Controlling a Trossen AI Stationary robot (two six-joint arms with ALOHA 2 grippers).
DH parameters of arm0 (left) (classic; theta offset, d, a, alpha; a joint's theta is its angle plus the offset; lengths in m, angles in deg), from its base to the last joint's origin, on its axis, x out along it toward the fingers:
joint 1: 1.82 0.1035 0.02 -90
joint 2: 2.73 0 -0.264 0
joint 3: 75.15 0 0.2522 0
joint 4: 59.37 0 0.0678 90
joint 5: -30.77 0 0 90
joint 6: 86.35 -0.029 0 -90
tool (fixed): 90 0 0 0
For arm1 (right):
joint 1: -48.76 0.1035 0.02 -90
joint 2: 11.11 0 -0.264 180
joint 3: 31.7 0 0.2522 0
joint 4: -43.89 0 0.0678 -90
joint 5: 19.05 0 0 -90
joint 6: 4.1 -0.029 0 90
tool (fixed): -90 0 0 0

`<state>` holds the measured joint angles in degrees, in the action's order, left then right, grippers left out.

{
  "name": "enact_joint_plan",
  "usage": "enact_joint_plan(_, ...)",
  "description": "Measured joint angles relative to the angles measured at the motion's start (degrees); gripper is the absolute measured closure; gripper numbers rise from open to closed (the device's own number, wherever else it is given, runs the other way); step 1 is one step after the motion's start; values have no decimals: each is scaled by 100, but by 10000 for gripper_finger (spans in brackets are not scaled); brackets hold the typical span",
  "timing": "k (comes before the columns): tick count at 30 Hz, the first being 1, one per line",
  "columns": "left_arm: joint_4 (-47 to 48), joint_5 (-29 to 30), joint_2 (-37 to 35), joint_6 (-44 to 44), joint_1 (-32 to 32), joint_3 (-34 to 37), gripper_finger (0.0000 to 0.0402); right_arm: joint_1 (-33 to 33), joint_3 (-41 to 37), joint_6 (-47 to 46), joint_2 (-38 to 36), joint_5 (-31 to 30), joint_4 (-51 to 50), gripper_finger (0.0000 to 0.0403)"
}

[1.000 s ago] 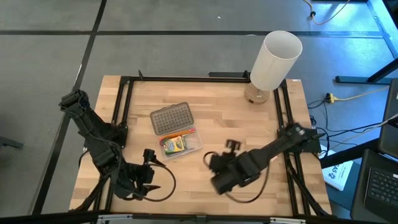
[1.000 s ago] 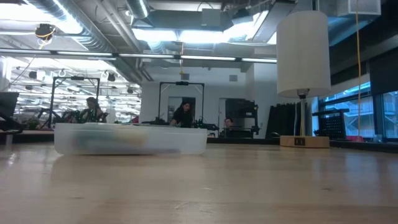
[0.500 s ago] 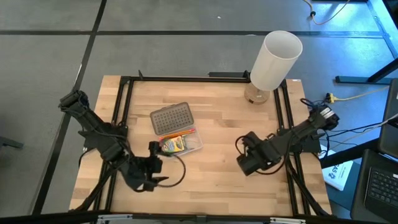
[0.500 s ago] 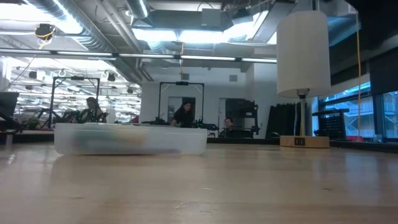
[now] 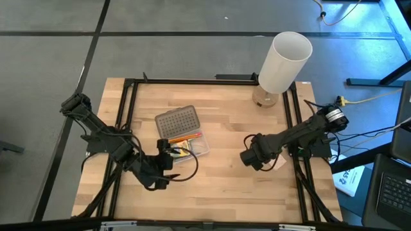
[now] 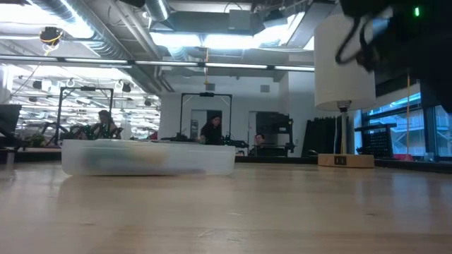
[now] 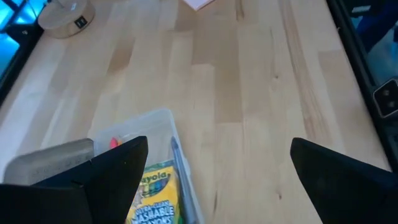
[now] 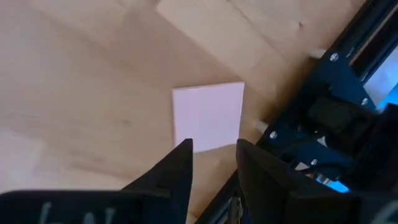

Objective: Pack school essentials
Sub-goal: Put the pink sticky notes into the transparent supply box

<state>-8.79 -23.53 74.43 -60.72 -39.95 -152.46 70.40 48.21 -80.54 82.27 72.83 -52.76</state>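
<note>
Both arms shifted; right claw (image 8: 211, 165) hovers above pink pad (image 8: 208, 116) on table (image 5: 225, 128).

Two dark, matte jointed arms, black cables looping off each wrist; each tool has two dark wedge fingers (image 7: 112, 171).

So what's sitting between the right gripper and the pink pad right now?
Nothing. In the right wrist view, only bare wood separates the right gripper from the pink pad, which lies flat just ahead of its narrowly parted fingertips.

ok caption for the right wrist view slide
Right hand hovers over the small pink square pad lying on the wooden table, fingers slightly apart.
</note>
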Motion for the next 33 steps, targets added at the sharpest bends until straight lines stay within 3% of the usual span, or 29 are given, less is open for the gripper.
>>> enact_joint_plan(3,0,0,0,-215,0,0,13,-80,-520,35,0,265,321,275)
enact_joint_plan(10,-4,2,0,-219,15,0,13,-341,-1498,-481,1,249,557,283)
enact_joint_plan(16,-4,2,0,-219,15,2,13,-467,-2175,-418,4,494,1973,283)
enact_joint_plan(23,-6,0,0,-214,120,2,13,-489,-2219,-381,0,593,2219,284)
enact_joint_plan(33,-2,-98,0,-221,361,2,13,-487,-1884,216,-11,574,3355,284)
